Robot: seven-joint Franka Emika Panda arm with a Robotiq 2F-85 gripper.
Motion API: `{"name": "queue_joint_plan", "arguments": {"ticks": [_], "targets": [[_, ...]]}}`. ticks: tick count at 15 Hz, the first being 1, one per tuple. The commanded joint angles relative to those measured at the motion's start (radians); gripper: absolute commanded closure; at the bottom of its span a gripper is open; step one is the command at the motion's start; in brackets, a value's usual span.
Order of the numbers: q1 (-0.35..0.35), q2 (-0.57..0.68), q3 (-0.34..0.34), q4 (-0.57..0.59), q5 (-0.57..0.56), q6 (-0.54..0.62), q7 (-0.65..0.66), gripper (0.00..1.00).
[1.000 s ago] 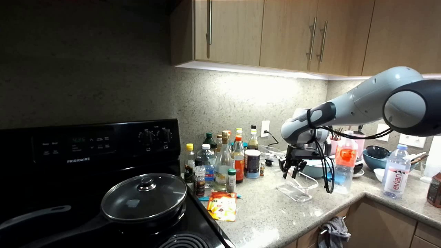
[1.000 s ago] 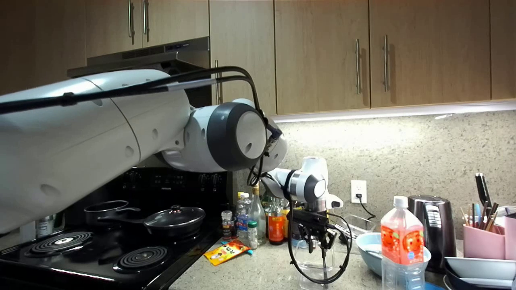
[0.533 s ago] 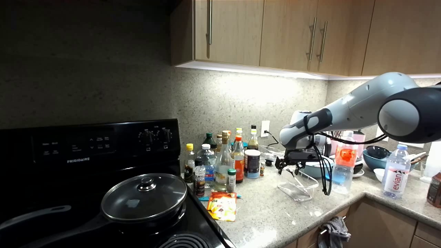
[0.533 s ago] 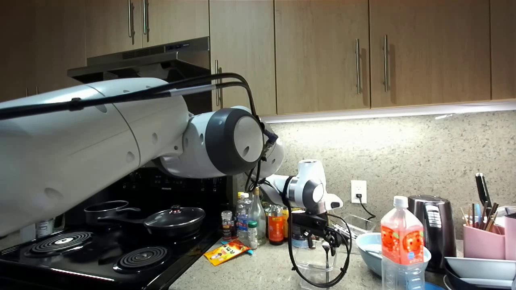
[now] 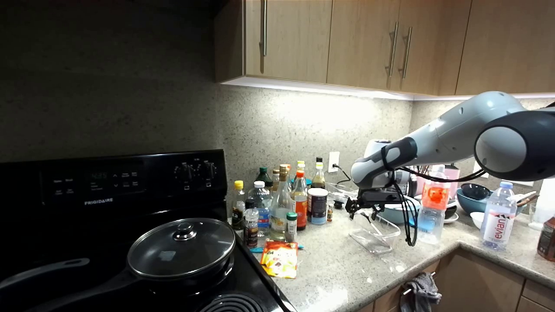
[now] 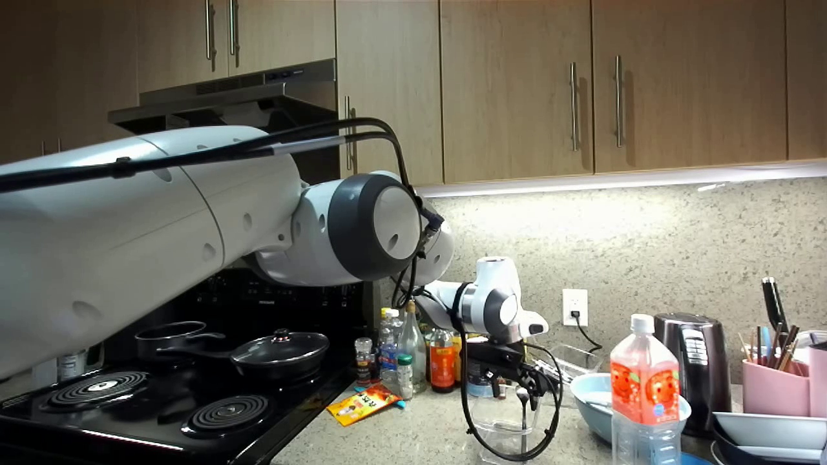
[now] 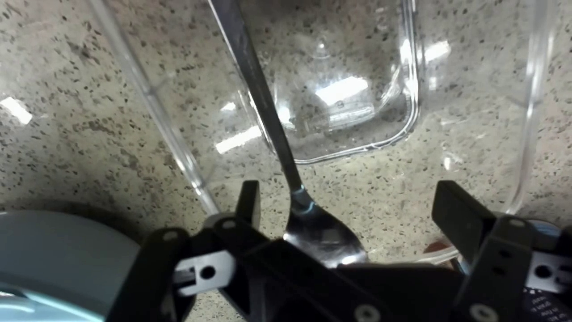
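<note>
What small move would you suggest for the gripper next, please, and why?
I would probably raise the gripper gently straight up: the spoon leans in the tub, and the open fingers stand either side of its head with gaps showing in the wrist view, so a lift should not disturb it.

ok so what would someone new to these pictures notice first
Likely the big white robot arm, crossing an exterior view from its left edge. In the wrist view, a shiny metal spoon slants across a clear container, its scoop showing between the open jaws of the end effector. Toward the right in an exterior view, a bright red-labelled bottle stands before a light blue bowl.
</note>
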Motion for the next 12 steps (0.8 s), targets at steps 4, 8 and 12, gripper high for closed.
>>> {"name": "queue_joint_plan", "arguments": {"ticks": [4,8,12], "targets": [[-0.017,0.012,0.013,0.029,-0.011,-0.025,-0.02,0.0],[-0.06,0.0,0.028,0.051,0.0,-0.064,-0.064,0.0],[-0.107,-0.02,0.016,0.065,0.013,-0.086,-0.07,0.0]]}}
